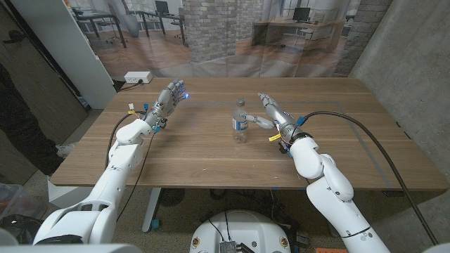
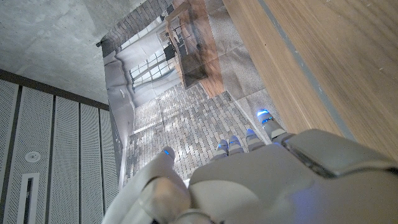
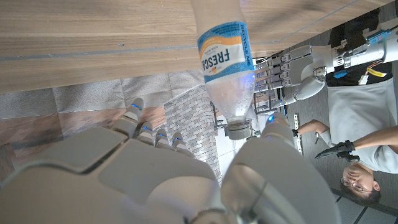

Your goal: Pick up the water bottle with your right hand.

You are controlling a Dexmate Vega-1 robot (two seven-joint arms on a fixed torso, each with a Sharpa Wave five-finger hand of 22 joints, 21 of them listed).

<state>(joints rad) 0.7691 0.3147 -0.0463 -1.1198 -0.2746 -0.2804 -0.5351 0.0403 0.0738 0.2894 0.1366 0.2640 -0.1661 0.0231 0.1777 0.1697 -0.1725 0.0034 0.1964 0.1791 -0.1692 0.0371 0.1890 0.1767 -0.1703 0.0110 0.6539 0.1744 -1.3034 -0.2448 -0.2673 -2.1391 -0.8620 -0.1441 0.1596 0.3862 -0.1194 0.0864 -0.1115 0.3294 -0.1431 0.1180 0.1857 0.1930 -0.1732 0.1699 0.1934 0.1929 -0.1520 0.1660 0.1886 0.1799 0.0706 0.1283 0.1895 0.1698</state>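
Nearest, right arm [image 1: 330, 183] coming in from the bottom corner, white shell, black cable [image 1: 365, 130] looping off the wrist across the wooden table [image 1: 211, 158]. Right hand [image 1: 273, 112] past that, fingers spread, gripping nothing, reaching toward the water bottle [image 1: 240, 121] from its right side. Thumb close beside the bottle at label height; contact or a small gap, cannot tell from the head view. In the right wrist view, back of the right hand [image 3: 168, 174] low in frame, fingertips [image 3: 134, 111] lit blue, bottle [image 3: 225, 62] between thumb and fingers but not clamped.

Bottle upright near table centre, clear plastic, blue-and-white label, cap on. Well apart from the left hand.

Left hand [image 1: 169, 98] further back on the left side of the table, raised above the surface, fingers extended and apart, blue lights at the tips, holding nothing. Same in the left wrist view: back of the left hand [image 2: 261, 180], fingertips [image 2: 264, 117] apart, wood grain beyond.

Far left corner of the table: white power strip [image 1: 138, 76]. Behind the table, printed backdrop [image 1: 232, 35] showing a brick-walled office. A person [image 3: 364, 143] in a white top visible in the right wrist view, beyond the table.
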